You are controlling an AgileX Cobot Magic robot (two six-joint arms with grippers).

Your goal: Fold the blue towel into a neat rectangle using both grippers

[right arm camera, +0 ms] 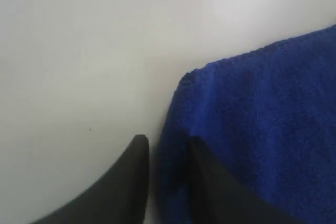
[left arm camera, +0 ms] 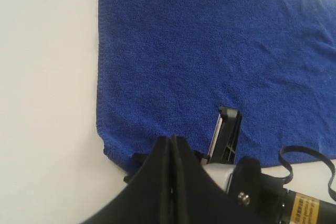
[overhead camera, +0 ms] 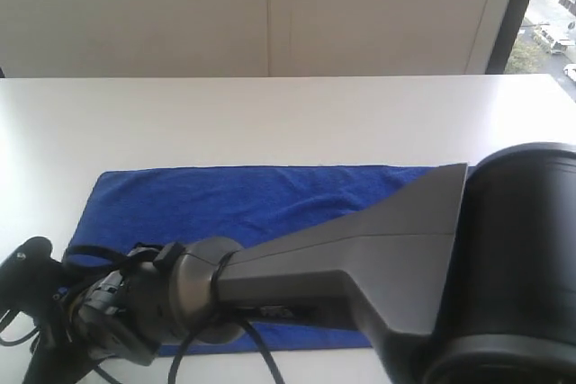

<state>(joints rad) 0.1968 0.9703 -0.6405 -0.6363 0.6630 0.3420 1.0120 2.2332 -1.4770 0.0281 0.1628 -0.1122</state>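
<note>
While the blue towel (overhead camera: 252,200) is lying spread flat as a long strip on the white table (overhead camera: 270,114), the work appears to be sitting at the gripping step of a fold, with the right arm working at the strip's near left corner. The right arm (overhead camera: 360,249) is reaching across the middle toward that end. Its hand (right arm camera: 167,142) is straddling a thick edge of the cloth just beside a corner, one finger over bare table and the other over the pile. The fingers are standing apart with cloth between them, and I cannot tell whether they are pinching it or only bracketing it. The left hand (left arm camera: 172,139) is clenched, its fingers pressed together with no cloth showing between them, and it is staying still high above the table.

Judging from this, the next move is calling for a sure pinch on that edge. A small adjustment of the corner would come next, then a release with the towel still lying flat.

Along the far side the long edge is running straight, and the left short edge is also looking straight and unrumpled. Bare table is showing beyond the far edge and to the left. The right arm itself is crowding the near side and hiding the towel's right end.
</note>
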